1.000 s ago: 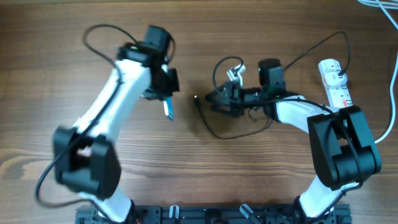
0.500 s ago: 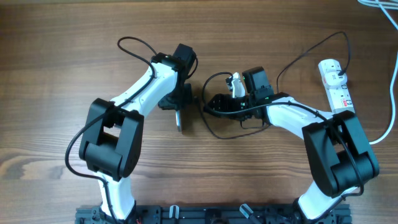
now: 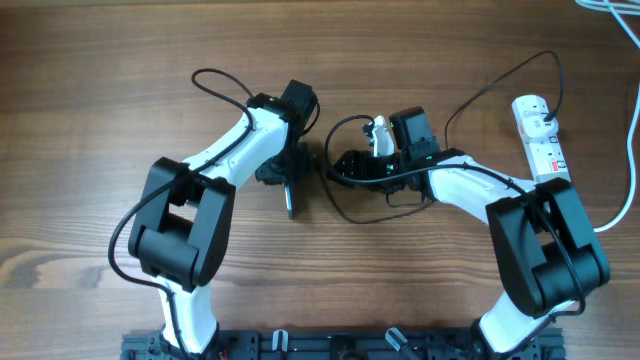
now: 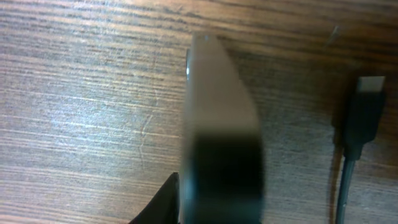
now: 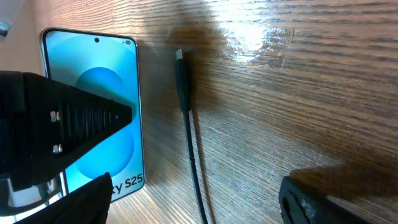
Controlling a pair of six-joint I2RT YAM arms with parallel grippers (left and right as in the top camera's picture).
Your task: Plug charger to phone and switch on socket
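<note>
Overhead: the left jaws grip the phone (image 3: 290, 200) on edge, its screen turned toward the right jaws just beside it.

Left wrist: the charger (image 4: 365, 115) connector lies on the worktop (image 4: 93, 93) to the right of the phone, parallel to it.

Right wrist: the right jaws are spread and empty, with the cable running between them. This arm looks nearer the connector.

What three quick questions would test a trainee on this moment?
1. True or false: the charger already has its connector inside the phone.
2. Fill in: the right gripper has its fingers ___ (open or shut).
3. Which holds the phone? A. the left gripper B. the right gripper C. neither

Key: 1 false, the connector lies apart from the phone; 2 open; 3 A.
</note>
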